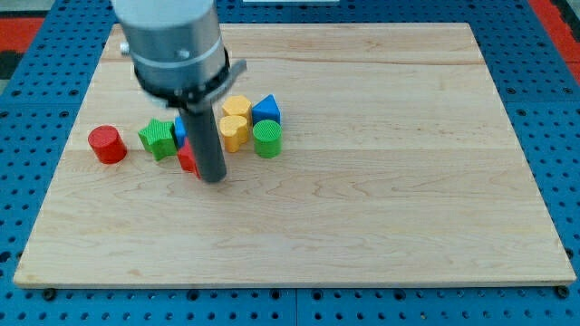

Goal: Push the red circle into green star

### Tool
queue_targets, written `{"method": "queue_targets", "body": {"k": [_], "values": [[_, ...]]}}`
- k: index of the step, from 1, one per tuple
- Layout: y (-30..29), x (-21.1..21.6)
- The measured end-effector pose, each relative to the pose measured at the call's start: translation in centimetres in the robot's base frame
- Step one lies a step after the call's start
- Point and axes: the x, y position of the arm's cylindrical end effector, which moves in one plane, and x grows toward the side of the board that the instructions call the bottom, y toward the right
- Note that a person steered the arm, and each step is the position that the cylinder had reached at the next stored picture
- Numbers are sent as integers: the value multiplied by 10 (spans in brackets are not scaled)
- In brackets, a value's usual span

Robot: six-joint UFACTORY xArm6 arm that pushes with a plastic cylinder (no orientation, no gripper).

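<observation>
Camera view: we look down on a pale wooden surface (362,199) lying on a blue pegboard (36,54).
Our arm: a grey cylindrical housing (172,45) enters from the view's top left and ends in a straight dark rod.
My tip (212,178): it rests on the surface at the lower edge of the block cluster, touching or just beside a red block (188,161) that the rod partly hides; we cannot tell its shape.
Fingers: we have none to spread or press together, only the rod.
Red circle (107,144): it stands alone at the view's far left, near the green star but apart from it, well left of my tip.
Green star (158,139): it sits between the red circle and the rod.
Blue sliver (179,131): a blue block peeks out behind the rod, shape unclear.
Right of the rod: two yellow blocks (235,122), a blue triangular block (265,110) and a green cylinder (267,139), close together.
</observation>
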Motion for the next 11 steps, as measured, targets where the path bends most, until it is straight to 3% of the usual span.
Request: {"method": "queue_targets", "body": {"k": [1,2,3,4,5,7,8,9,11], "values": [[-25,-31],[-42,12],[-146,55],[-142,-7],[-113,-38],[-201,-46],[-168,-98],[-116,-85],[-79,-64]]}}
